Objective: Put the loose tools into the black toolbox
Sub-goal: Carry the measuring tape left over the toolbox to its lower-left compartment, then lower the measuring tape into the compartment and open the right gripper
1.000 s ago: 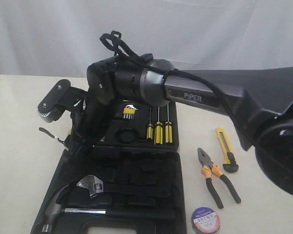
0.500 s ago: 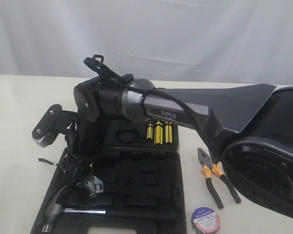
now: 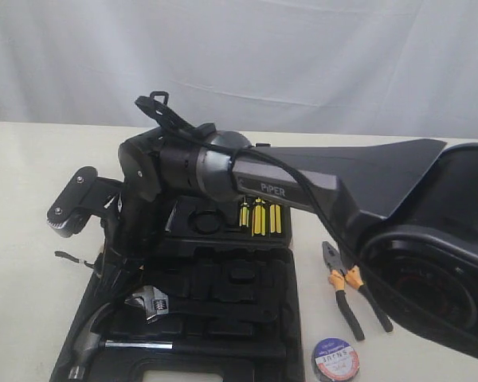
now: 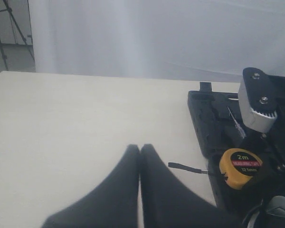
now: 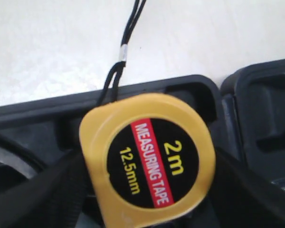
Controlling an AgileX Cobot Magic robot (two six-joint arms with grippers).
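Note:
The black toolbox (image 3: 291,318) lies open on the table. My right gripper (image 3: 115,267) reaches across to the toolbox's left edge. In the right wrist view my right gripper (image 5: 147,159) is shut on the yellow "2m" tape measure (image 5: 147,161), which sits just above a slot by the toolbox rim (image 5: 38,118). The tape measure's black lanyard (image 3: 72,259) trails onto the table. The tape measure (image 4: 241,167) also shows in the left wrist view, at the toolbox (image 4: 202,123) edge. Orange-and-black pliers (image 3: 346,290) and the tape roll (image 3: 335,360) lie right of the case. My left gripper (image 4: 140,148) is shut and empty over bare table.
A hammer (image 3: 103,342) and a silver wrench (image 3: 147,302) sit in the near half of the case. Yellow-handled screwdrivers (image 3: 259,217) stand in the far half. The right arm's bulk covers the table at the right. A white curtain hangs behind.
The right arm has come down a little, lowering the tape measure at the left edge of the case. It has hardly moved in the last half second.

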